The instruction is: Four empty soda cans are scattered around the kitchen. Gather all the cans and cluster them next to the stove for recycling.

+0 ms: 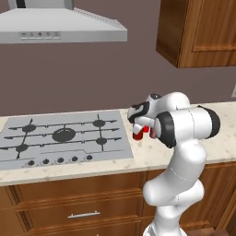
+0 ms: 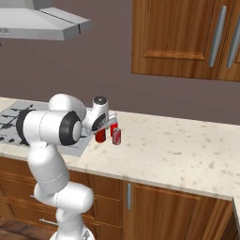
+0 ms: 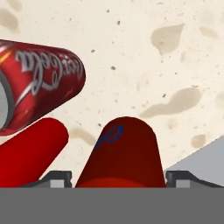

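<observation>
The soda cans are showing up bright red: one can [image 3: 37, 83] is wearing curly white letters, another can [image 3: 120, 153] is carrying a small blue mark, maybe a letter. The counter [image 2: 178, 145] is looking creamy with brown speckles. The stove [image 1: 60, 138] is shining silver-grey with black grates. The cabinets [image 2: 183, 37] are glowing warm brown, and the wall [image 1: 92, 78] is looking dull purple-brown.

Three red soda cans [image 2: 116, 136] are bunched upright on the speckled counter, right off the right edge of the stove [image 1: 64, 138]. One has white script lettering, another a blue logo. Stove's flat silver-grey with black grates.
</observation>
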Controlling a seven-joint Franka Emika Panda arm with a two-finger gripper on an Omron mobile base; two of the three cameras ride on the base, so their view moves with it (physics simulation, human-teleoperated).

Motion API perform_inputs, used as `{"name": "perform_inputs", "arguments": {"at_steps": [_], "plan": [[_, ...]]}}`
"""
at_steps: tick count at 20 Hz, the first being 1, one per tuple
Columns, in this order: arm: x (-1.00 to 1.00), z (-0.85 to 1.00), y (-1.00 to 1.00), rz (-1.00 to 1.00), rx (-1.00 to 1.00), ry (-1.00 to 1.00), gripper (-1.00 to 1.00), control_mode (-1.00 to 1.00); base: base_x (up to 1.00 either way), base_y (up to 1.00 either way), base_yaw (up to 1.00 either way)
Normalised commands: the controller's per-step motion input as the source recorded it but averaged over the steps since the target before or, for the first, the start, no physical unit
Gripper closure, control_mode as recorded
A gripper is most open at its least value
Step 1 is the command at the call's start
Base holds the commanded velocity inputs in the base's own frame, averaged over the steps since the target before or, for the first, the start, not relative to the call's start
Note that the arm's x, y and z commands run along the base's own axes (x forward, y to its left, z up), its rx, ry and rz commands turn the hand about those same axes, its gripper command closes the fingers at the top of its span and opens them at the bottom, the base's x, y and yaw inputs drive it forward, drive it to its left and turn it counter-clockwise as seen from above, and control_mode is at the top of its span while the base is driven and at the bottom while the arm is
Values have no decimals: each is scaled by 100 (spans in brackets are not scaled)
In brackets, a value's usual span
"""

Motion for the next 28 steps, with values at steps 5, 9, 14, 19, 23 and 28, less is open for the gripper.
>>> {"name": "perform_inputs", "arguments": {"at_steps": [5, 9, 14, 19, 23, 28], "plan": [[0, -5, 0, 0, 0, 5, -100, -100, 0, 0, 0], [-7, -2, 1, 0, 0, 5, -100, -100, 0, 0, 0], [-15, -3, 0, 0, 0, 3, -100, -100, 0, 0, 0], [-18, 0, 0, 0, 0, 0, -100, -100, 0, 0, 0], [-16, 6, 1, 0, 0, -1, -100, -100, 0, 0, 0], [-14, 17, 0, 0, 0, -3, -100, -100, 0, 0, 0]]}}
